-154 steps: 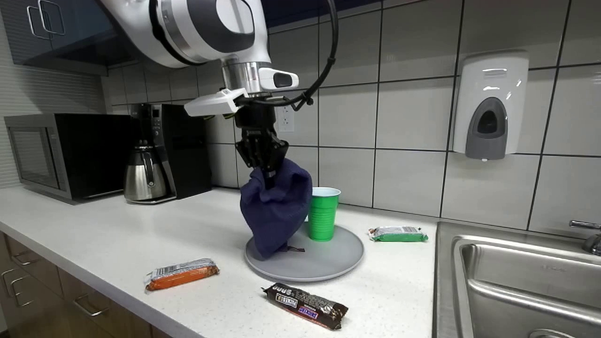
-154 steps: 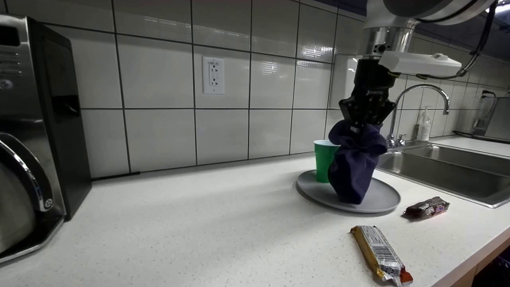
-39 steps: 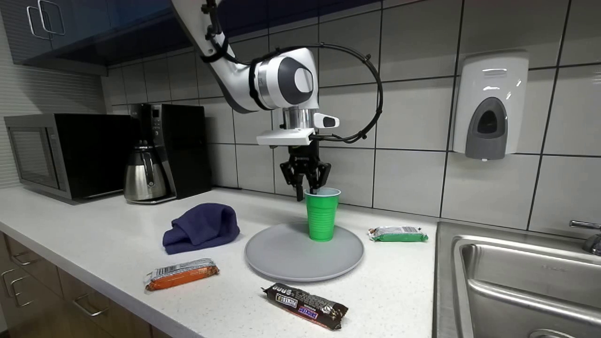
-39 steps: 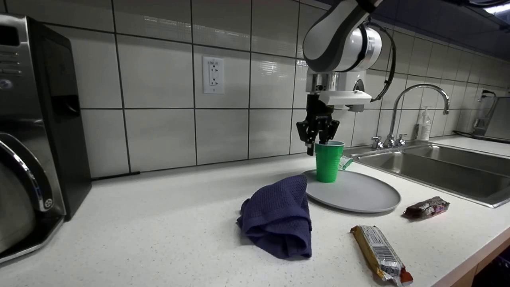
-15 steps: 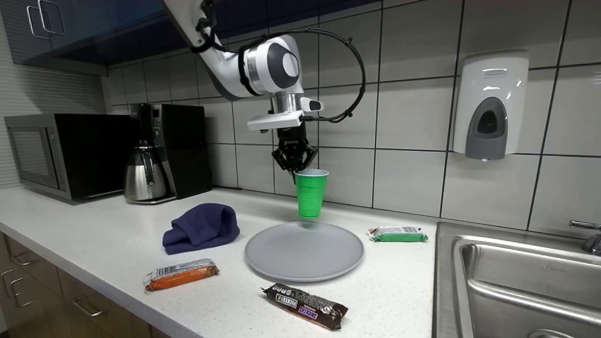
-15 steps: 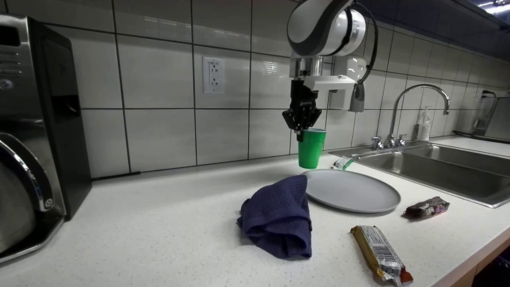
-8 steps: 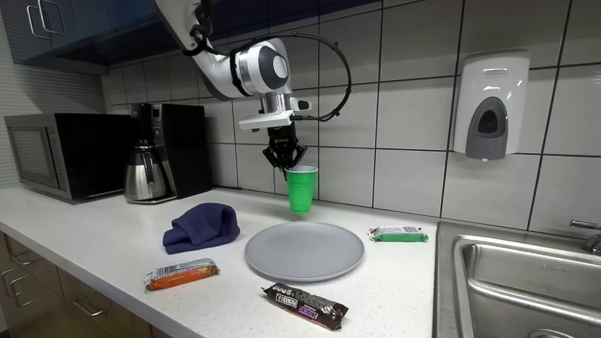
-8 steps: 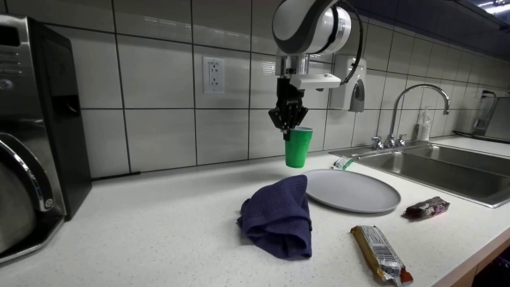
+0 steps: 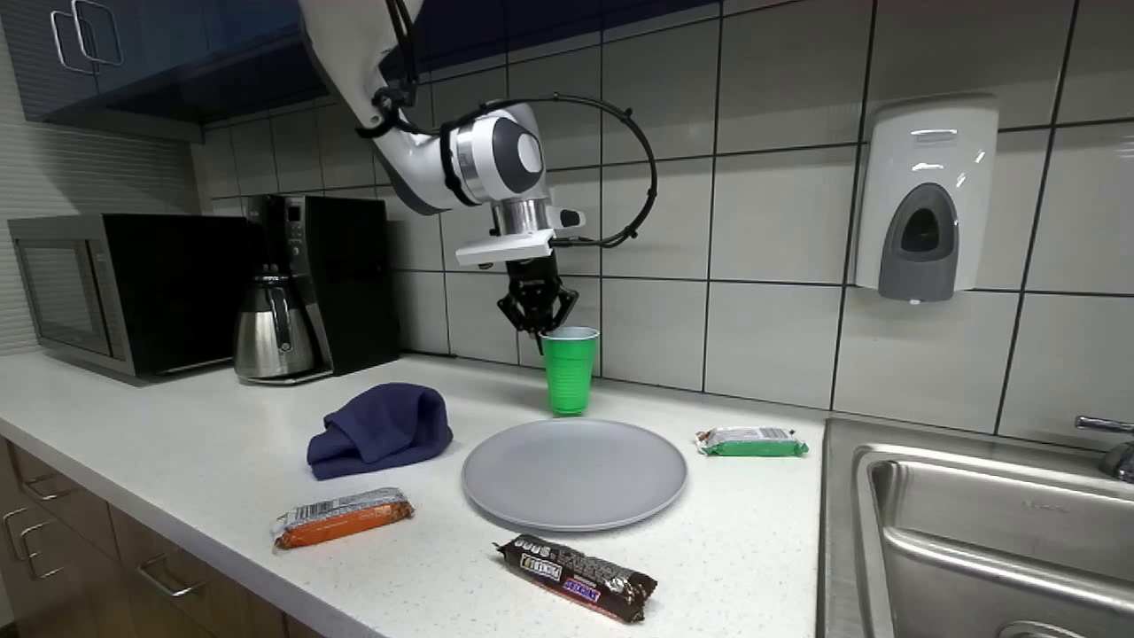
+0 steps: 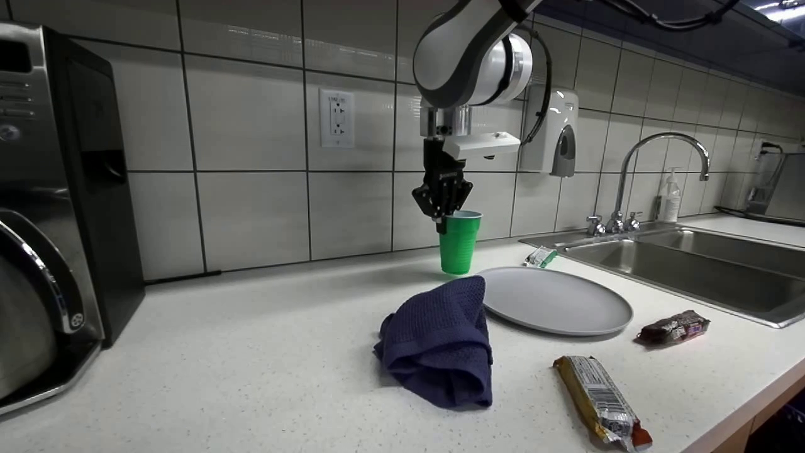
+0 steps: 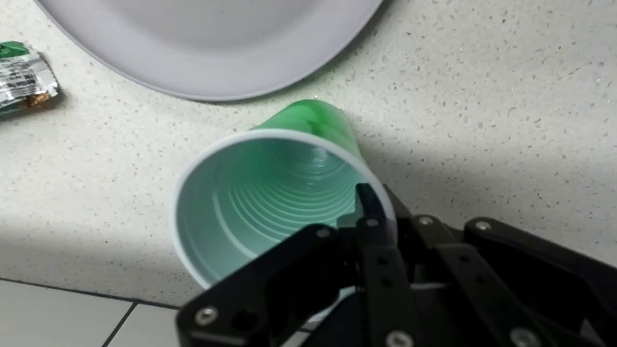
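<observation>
My gripper (image 9: 542, 340) is shut on the rim of a green cup (image 9: 570, 377) with a pale inside. In the wrist view one finger (image 11: 368, 200) is inside the cup (image 11: 289, 193) and the other is outside its wall. The cup is upright or nearly so, behind the grey plate (image 9: 576, 478), low over the counter; whether its base touches is hard to tell. The gripper (image 10: 443, 226) and cup (image 10: 458, 245) also show in the other angle, behind a crumpled dark blue towel (image 10: 440, 343). The plate is bare.
An orange-wrapped bar (image 9: 344, 517), a brown-wrapped bar (image 9: 578, 576) and a green-wrapped bar (image 9: 751, 442) lie around the plate. A steel sink (image 9: 992, 532) is beyond it. A coffee maker (image 9: 350, 283) and microwave (image 9: 133, 292) stand opposite. The tiled wall (image 10: 352, 214) is close behind the cup.
The towel went from the gripper to the counter. The gripper then shut on the cup's rim, lifted it off the plate and carried it behind the plate; in the last half second it lowered.
</observation>
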`<action>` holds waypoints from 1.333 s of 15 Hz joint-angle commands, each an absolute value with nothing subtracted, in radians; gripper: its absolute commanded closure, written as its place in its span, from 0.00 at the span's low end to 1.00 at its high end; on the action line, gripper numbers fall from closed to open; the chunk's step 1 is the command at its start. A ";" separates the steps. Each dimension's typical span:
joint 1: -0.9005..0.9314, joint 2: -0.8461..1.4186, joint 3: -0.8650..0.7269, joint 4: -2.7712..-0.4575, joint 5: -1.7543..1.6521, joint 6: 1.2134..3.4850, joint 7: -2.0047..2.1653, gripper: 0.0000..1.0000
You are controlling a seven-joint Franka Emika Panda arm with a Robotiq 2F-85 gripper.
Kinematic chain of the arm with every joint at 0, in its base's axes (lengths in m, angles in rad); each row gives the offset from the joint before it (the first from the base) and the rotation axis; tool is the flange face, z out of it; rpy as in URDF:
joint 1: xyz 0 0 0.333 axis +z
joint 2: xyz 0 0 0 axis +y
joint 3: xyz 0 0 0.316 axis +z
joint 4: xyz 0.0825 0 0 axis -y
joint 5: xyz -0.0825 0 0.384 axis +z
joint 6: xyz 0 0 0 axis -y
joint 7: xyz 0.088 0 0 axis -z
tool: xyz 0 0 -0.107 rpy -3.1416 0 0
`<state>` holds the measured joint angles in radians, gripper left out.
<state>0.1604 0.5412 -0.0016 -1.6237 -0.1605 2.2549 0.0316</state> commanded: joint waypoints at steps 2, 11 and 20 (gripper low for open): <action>0.167 0.592 -0.002 -1.544 -0.185 2.212 0.048 0.99; 0.172 0.621 -0.010 -1.510 -0.199 2.199 0.047 0.68; 0.159 0.600 0.004 -1.521 -0.188 2.174 0.031 0.02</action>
<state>0.1626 0.6080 -0.0029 -1.5454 -0.1852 2.2197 0.0316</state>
